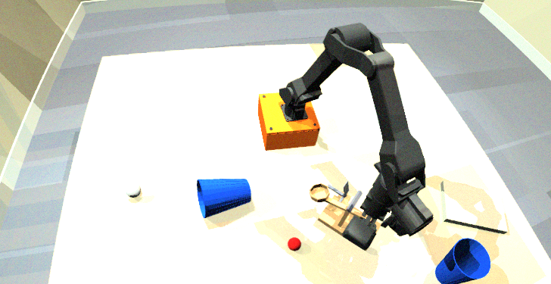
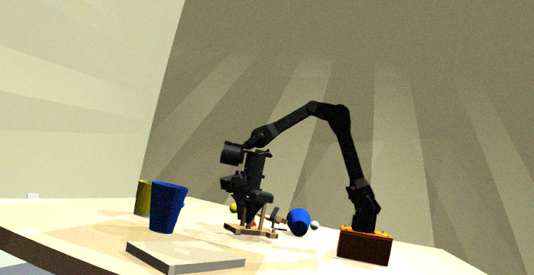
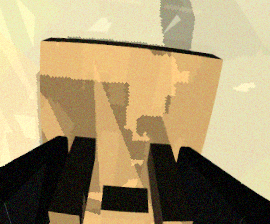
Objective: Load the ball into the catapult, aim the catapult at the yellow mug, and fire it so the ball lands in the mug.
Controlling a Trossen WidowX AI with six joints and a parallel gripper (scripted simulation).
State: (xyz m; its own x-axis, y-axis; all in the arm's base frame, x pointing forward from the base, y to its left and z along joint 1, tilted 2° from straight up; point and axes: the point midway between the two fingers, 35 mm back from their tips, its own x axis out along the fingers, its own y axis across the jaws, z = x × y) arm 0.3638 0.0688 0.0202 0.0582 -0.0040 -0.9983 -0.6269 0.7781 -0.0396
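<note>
The wooden catapult stands upright, its base turned at an angle. My gripper is shut on the catapult's frame from above, opposite its throwing cup, which holds no ball. I cannot tell whether the base touches the table. The yellow mug stands upright, partly behind a blue mug. A red ball lies near the catapult. A white ball lies far left in the top view, and a yellow ball shows in the exterior view.
Another blue mug lies on its side between the white ball and the catapult. A flat pale slab lies near the upright blue mug. The arm stands on an orange box.
</note>
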